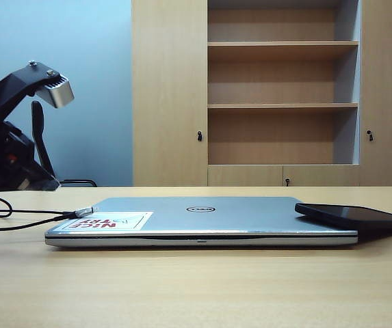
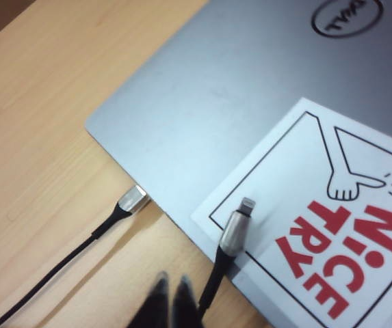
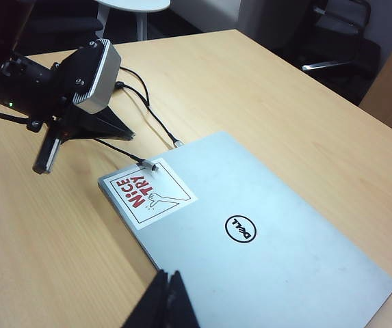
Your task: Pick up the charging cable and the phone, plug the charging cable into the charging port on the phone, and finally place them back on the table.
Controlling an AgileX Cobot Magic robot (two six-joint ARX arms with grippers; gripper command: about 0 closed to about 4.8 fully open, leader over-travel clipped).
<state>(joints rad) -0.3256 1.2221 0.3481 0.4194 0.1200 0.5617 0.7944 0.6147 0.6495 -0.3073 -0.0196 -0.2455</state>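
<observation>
Charging cable (image 2: 217, 273): thin black cord. Its silver plug end lies on the white sticker at the laptop's corner, small tip pointing toward the lid's middle; the cord runs off the lid edge onto the table. In the exterior view the plug (image 1: 83, 212) sits at the laptop's left end, with black cord looped on the table (image 1: 182, 287) farther left.
Second plug (image 2: 131, 200): another silver connector on a black cord, lying on the wood just beside the laptop's edge, near the same corner.
Phone (image 1: 354, 216): flat, black, glossy; rests tilted on the laptop's right end, overhanging the lid's edge. Its charging port cannot be made out.
Left gripper (image 2: 170, 294): black fingertips pressed together, closed on nothing, just beside the cable's cord near the laptop's corner. In the right wrist view the left arm's camera housing hangs above the table beyond that corner.
Right gripper (image 3: 167, 294): fingers closed together and empty, held high above the table, outside the exterior view.
Laptop (image 1: 202, 222): silver Dell, lid shut, lying flat across the middle of the table.
Sticker (image 3: 151, 190): white, with red "NiCE TRY" lettering and a drawn fist, on the lid's corner nearest the left arm.
Shelf cabinet (image 1: 281, 89): tall, wooden, with open shelves, behind the table's far edge.
</observation>
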